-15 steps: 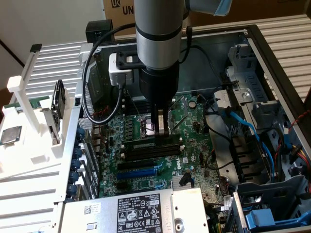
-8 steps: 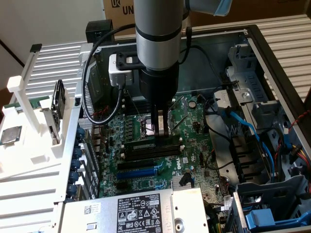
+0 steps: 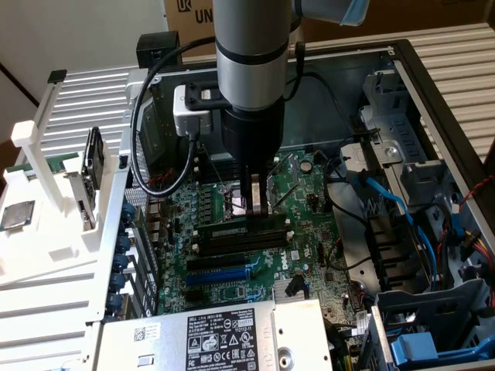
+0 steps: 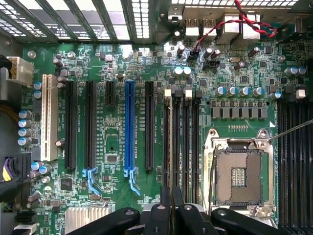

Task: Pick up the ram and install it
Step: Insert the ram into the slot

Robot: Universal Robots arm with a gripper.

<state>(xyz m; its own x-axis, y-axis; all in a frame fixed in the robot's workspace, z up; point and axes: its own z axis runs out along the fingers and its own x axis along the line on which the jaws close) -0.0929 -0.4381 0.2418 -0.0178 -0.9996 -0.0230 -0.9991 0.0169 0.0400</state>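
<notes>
Four black memory slots [image 3: 241, 232] [image 4: 182, 142] are your landmark. Your claw [image 3: 256, 207] [image 4: 171, 196] hangs just above them, right beside the bare processor socket [image 4: 239, 171]. The claw is closed on the ram, which I see edge-on between its fingers.

What I take for the ram [image 3: 93, 166] is right at the slots. It is inside the case, held in the claw. Its long axis lies flat along the board, as the slots do. So the stick and the slots share a direction, and the stick is lined up with its seat as well as close to it.

Around the slots you have little room. The socket's metal frame is on one side and the longer black and blue card slots [image 4: 129, 127] are on the other. A black cable [image 3: 147, 131] loops from the wrist out over the case wall, between the slots and the white rack outside the case. The rack's tall white post [image 3: 48, 166] stands far from the ram, and a square silver chip [image 3: 17, 215] lies farther out still. The space above the rack looks open.
</notes>
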